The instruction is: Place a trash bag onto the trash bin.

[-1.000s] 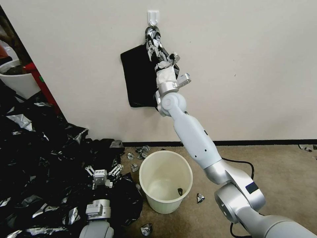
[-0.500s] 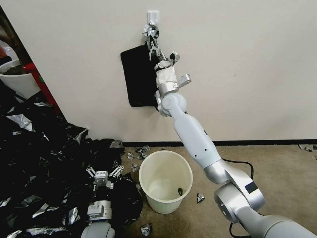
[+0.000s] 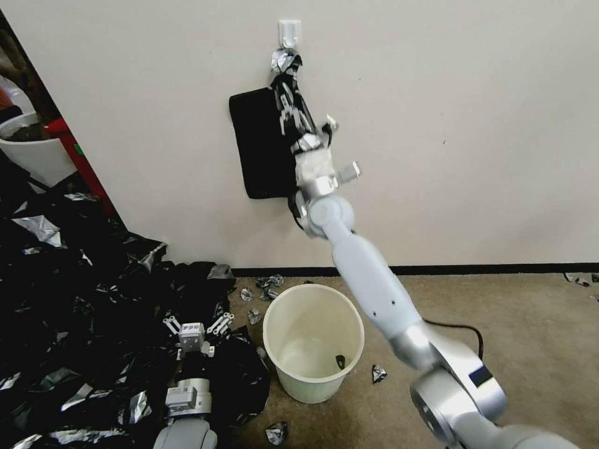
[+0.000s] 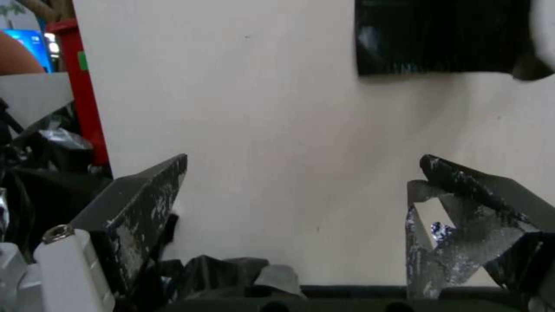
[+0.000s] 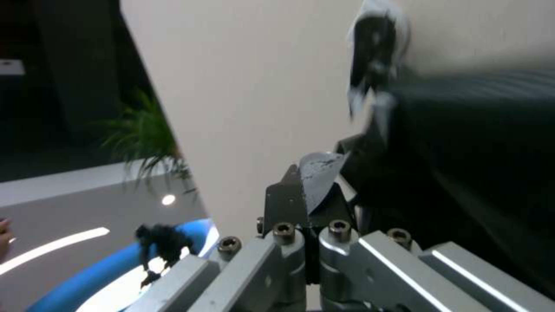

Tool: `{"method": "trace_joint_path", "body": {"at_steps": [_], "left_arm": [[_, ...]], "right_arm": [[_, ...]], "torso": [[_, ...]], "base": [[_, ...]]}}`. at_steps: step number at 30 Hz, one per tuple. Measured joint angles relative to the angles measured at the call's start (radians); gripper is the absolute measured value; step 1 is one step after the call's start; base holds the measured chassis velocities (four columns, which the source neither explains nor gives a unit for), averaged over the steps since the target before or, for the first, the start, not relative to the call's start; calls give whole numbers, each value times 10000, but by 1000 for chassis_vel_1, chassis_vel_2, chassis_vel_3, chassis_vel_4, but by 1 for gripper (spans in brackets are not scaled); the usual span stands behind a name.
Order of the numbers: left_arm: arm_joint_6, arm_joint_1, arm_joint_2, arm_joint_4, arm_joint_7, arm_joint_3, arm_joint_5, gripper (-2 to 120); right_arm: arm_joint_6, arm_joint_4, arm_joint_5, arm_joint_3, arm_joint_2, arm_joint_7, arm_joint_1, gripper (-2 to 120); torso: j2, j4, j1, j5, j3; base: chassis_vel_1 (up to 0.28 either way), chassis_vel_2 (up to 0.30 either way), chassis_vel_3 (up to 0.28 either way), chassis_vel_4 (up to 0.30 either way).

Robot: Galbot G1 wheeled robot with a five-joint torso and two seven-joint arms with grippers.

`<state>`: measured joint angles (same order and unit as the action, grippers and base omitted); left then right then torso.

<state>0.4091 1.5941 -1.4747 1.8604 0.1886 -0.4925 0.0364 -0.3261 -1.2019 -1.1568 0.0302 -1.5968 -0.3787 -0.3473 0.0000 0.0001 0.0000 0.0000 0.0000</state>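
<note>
The trash bag (image 3: 259, 146) hangs flat against the wall from a white hook (image 3: 289, 30) by its knotted silvery top. My right gripper (image 3: 288, 107) reaches up to the twisted neck just below the knot and is shut on it. The right wrist view shows the right gripper (image 5: 309, 173) pinching a silvery fold, with the trash bag (image 5: 480, 143) beside it. The cream trash bin (image 3: 269, 340) stands upright on the carpet below, open-topped. My left gripper (image 3: 195, 319) hovers low and open over black plastic left of the bin. Nothing lies between the spread fingers of the left gripper (image 4: 303, 173).
A big heap of black plastic sheeting (image 3: 68, 293) covers the floor on the left. Behind it stand a white tub (image 3: 37, 159) and a red post (image 3: 84, 171). Silver-black scraps (image 3: 265, 287) lie around the bin, and one scrap (image 3: 340, 360) lies inside it. Bare carpet extends to the right.
My right arm has shifted a little and its wrist has stayed at about the same height. The gripper stays on the bag's neck, which is now stretched longer below the hook. The left gripper barely moved.
</note>
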Motion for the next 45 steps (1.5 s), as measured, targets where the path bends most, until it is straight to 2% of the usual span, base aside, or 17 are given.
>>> {"method": "trace_joint_path", "body": {"at_steps": [4,9,13,14,17,19,20,27,32,34,35,37,39,41,42,45], "left_arm": [[10,-6,0,-9,2,-10,-3,100],[43,-29,30,-71,11,-52,-44,100],[88,-86,72,-209,21,-58,-74,100],[88,-86,72,-209,21,-58,-74,100],[88,-146,124,-234,21,-48,-78,100],[88,-161,134,-238,21,-51,-79,100],[87,-174,157,-251,21,-53,-83,100],[77,-247,238,-254,23,-98,-210,100],[78,-533,432,-181,26,-47,-733,100],[161,-775,718,-79,-36,136,-1415,100],[161,-775,718,-79,-36,136,-1415,100],[395,-1107,1110,34,-295,367,-2168,100],[488,-1277,1313,89,-451,474,-2428,100],[718,-1774,1989,247,-932,752,-2873,100],[718,-1774,1989,247,-932,752,-2873,100],[758,-2643,3200,616,-1465,1076,-3362,100]], "right_arm": [[-7,-144,-23,-2,48,-171,-211,0],[-16,-779,-42,-90,343,-938,-1093,0],[130,-1592,24,-159,769,-2456,-2647,0],[130,-1592,24,-159,769,-2456,-2647,0],[393,-1841,98,-81,1003,-3898,-3335,0],[435,-1866,130,-68,1042,-4125,-3433,0],[538,-1893,210,-31,1157,-4671,-3676,0],[662,-1825,742,31,1532,-5673,-4336,0],[668,-1617,1460,84,1869,-6445,-4914,0],[666,-1547,1847,204,2007,-6781,-5105,0],[666,-1547,1847,204,2007,-6781,-5105,0],[645,-1486,2095,369,2078,-6908,-5135,0],[622,-1449,2285,485,2096,-7001,-5134,0],[518,-1357,2952,903,2139,-7327,-5092,0],[518,-1357,2952,903,2139,-7327,-5092,0],[355,-1358,3643,1371,2242,-7517,-4973,0]], "torso": [[-1,0,0,0,0],[0,0,0,0,0],[0,-1,0,1,0],[0,-1,0,1,0],[0,-2,0,1,-1],[0,-1,0,1,-1],[0,-1,0,1,-1],[0,-1,0,-1,-1],[0,-1,0,0,-1],[0,-1,0,0,0],[0,-1,0,0,0],[0,1,0,0,-1],[0,2,0,0,0],[0,0,0,-1,0],[0,0,0,-1,0],[0,0,0,-2,0]], "base": [[0,0,0,0],[0,0,0,0],[0,0,0,0],[0,0,0,0],[0,0,0,0],[0,0,0,0],[0,0,0,0],[0,0,0,0],[0,0,0,0],[0,0,0,0],[0,0,0,0],[0,0,0,0],[0,0,0,0],[0,0,0,0],[0,0,0,0],[0,0,0,0]]}}
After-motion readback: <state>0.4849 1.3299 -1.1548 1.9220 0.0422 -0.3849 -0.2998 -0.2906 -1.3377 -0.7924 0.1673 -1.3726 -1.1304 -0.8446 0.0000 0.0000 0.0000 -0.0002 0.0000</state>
